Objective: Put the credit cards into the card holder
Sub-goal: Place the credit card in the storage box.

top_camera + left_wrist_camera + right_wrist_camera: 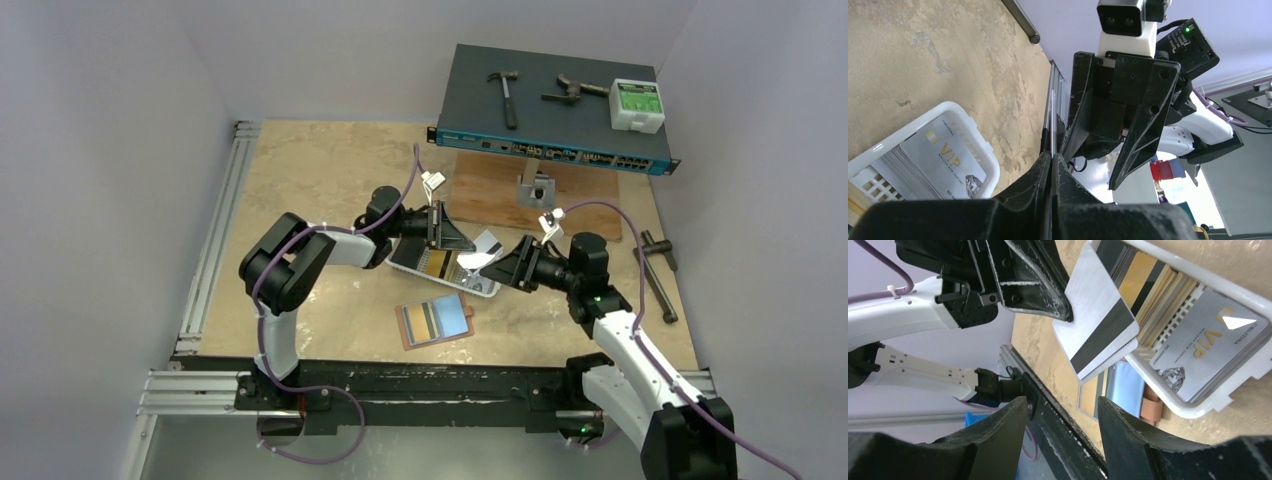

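My left gripper (462,245) is shut on the edge of a pale grey credit card (481,251) with a black stripe (1095,330), held in the air over the white tray (487,290). In the left wrist view that card (1052,125) shows edge-on between the closed fingertips (1054,156). Facing it, my right gripper (1063,410) stands open just short of the card's free end, with nothing between its fingers. More cards stand in the tray (1198,410), a silver VIP card (1208,350) in front. The reddish-brown card holder (435,322) lies open on the table nearer me, with cards in it.
A dark network switch (550,120) at the back carries a hammer (505,95), other tools and a white box (637,104). A wooden board (490,195) lies in front of it. A wrench (655,275) lies at the right. Aluminium rails (215,240) border the left edge.
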`<state>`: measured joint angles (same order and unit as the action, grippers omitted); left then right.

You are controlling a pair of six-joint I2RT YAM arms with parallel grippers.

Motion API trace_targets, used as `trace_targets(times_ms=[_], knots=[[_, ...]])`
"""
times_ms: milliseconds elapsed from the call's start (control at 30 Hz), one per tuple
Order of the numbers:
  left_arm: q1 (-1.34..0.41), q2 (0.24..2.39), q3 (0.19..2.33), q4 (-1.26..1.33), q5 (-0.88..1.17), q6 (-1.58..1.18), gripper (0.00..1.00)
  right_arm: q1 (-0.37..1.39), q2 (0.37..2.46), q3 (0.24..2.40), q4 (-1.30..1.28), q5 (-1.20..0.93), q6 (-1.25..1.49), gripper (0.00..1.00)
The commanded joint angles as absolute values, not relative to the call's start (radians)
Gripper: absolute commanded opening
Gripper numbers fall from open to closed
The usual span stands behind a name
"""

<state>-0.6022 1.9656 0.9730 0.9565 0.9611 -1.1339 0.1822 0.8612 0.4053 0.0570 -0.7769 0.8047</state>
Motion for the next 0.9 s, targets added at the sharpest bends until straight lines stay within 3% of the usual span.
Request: trace_targets(times_ms=[0,167,867], knots=[[-0.599,1.971,0.994,1.013,0.966,-1.134,0.00,0.178,0.850,0.360,0.210,-0.854,0.897,0.54],[-0.599,1.971,0.993,1.014,0.965,-1.134,0.00,0.178,0.887,0.342,0.336,-0.874,0.962,0.54],[-0.599,1.980,0.995,1.032,0.971,-1.152,0.00,0.181,0.978,0.378,0.406,-0.866,0.966,0.54]])
